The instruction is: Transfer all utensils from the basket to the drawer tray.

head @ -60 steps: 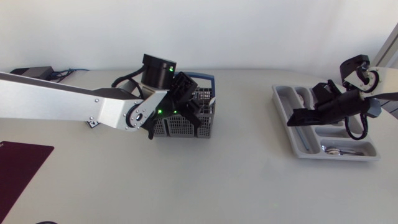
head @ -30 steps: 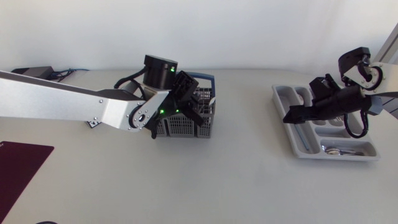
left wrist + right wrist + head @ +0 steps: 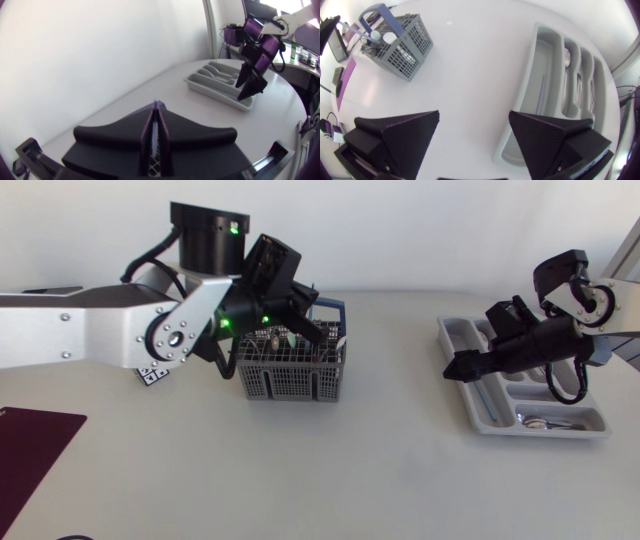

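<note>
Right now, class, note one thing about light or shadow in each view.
Head view: even light, faint shadow under the utensil basket, green lights glowing on the left arm. Left wrist view: left hand dark, unlit. Right wrist view: drawer tray compartments softly shaded.

The matte black gripper (image 3: 474,114) is hanging with its two wedge-shaped fingers spread wide, gripping nothing. Beneath one finger, a light grey plastic compartment tray (image 3: 538,65) is holding metal cutlery (image 3: 568,55). Well apart, a grey mesh basket (image 3: 402,52) with a blue handle is holding white-ended utensils (image 3: 375,36).
</note>
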Tool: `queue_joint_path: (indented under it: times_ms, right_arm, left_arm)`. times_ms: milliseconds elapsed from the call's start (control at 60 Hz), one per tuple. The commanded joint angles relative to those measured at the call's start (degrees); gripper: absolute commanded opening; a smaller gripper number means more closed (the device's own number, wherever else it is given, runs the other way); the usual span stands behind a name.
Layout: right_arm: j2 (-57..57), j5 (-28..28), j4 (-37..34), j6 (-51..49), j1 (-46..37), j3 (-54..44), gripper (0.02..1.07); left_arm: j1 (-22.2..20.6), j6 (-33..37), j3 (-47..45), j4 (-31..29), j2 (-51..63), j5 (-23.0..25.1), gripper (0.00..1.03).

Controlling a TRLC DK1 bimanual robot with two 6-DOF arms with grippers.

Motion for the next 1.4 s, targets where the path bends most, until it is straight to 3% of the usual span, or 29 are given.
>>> queue_joint_path:
  times_ms: [0,250,467,633,883,1150,1383]
  right_arm:
    - [-2.1,0.2,-0.7,1.3,1.0,-1.5,1.02]
    - [-8.5,-1.2,-1.1,1.2,5.7,-2.0,1.02]
    - [-15.2,-2.9,-0.5,2.0,15.6,-2.4,1.02]
    - [-16.4,-4.0,1.0,3.0,23.9,-1.3,0.98]
    - [-14.5,-7.2,3.5,5.2,28.6,0.4,0.88]
    - [-12.2,-7.3,5.5,6.2,31.8,0.9,0.86]
    - [-11.3,-7.3,6.4,6.2,32.9,0.8,0.51]
  left_arm:
    - [-0.2,-1.4,2.2,-1.2,-3.9,0.6,0.04]
    - [-1.4,-4.5,5.1,-8.3,-12.4,1.2,0.03]
    - [-0.5,-11.8,7.8,-16.6,-13.4,8.8,0.04]
    - [2.4,-17.6,10.5,-21.4,-10.9,18.9,0.03]
    - [4.0,-23.4,11.1,-22.8,-6.6,28.8,0.04]
    - [4.8,-26.2,12.3,-25.0,-4.3,34.8,0.03]
    - [4.9,-26.6,12.3,-25.2,-3.9,36.2,0.03]
